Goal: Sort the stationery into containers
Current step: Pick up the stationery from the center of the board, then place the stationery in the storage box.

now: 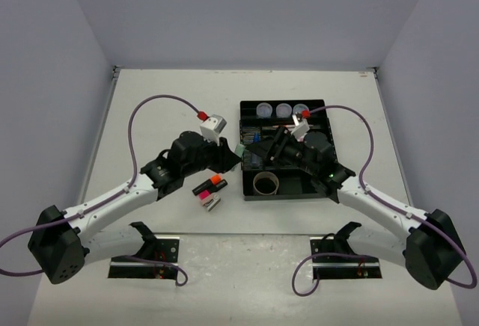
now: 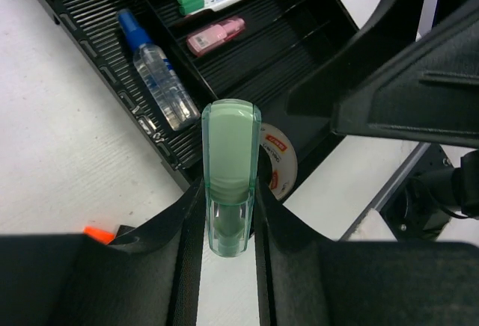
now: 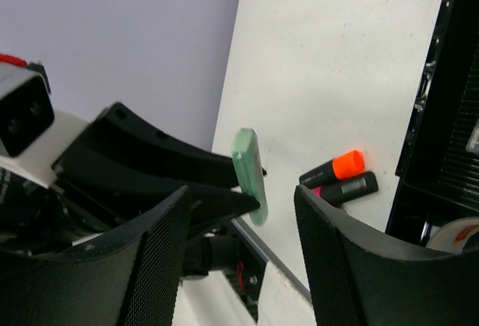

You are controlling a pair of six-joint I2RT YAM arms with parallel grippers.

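Left fingers (image 2: 187,225) grip a pale green translucent capsule (image 2: 230,161) just beside the black plastic organiser tray (image 1: 293,186). The right fingers (image 3: 352,266) stand apart, empty. Tan tape roll (image 1: 266,184), three clear round tubs (image 1: 284,110) and blue-capped bottle (image 2: 157,72) are in. Orange highlighter (image 1: 212,182) and pink highlighter (image 1: 205,191) lie unsorted on the white desk (image 1: 150,117).
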